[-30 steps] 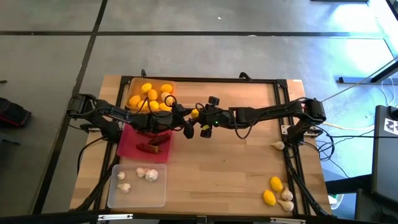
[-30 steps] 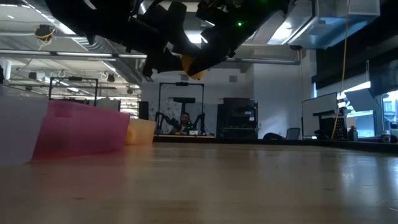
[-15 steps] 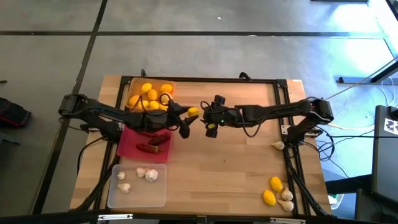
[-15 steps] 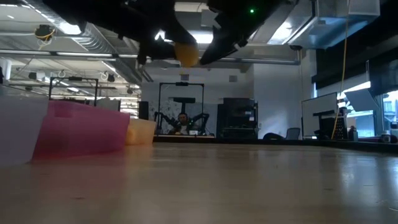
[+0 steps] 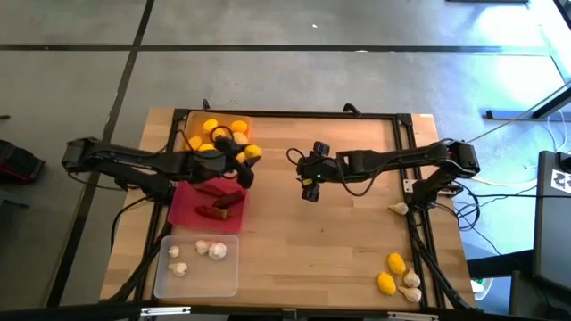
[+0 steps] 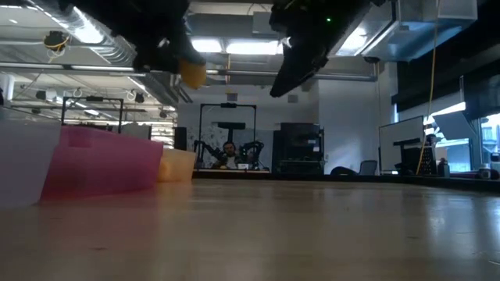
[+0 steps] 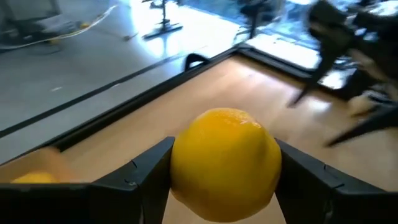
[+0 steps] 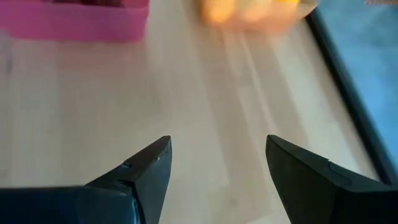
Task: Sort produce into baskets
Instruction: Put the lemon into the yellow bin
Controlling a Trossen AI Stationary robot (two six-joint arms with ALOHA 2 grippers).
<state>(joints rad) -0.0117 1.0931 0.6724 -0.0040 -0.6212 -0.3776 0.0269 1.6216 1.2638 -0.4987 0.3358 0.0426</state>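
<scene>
My left gripper (image 5: 248,159) is shut on a yellow lemon (image 7: 225,163), high above the near right corner of the orange tray (image 5: 191,121), which holds several lemons. The lemon also shows in the low view (image 6: 191,72). My right gripper (image 5: 308,187) is open and empty over the table's middle; only bare wood shows between its fingers in the right wrist view (image 8: 217,146). The red-pink tray (image 5: 183,212) holds dark red chillies. The clear tray (image 5: 169,283) holds white garlic bulbs. My left gripper pinches the lemon by two opposite sides (image 7: 180,168) between its two fingers. The fingers (image 7: 144,177) come at it about level from the table's left. The lemon is lifted clear of the table and the trays.
Loose produce lies at the table's right: a garlic bulb (image 5: 398,209) by the right edge, and two lemons (image 5: 391,273) with garlic bulbs (image 5: 411,285) at the near right corner. A black frame (image 5: 406,143) runs round the table. Bare wood lies across the middle and near side.
The lemon was between both grippers over the table's middle. It has gone with my left gripper toward the table's left edge and the orange tray, staying clear of the table. My right gripper has drawn back toward the table's right edge without the lemon.
</scene>
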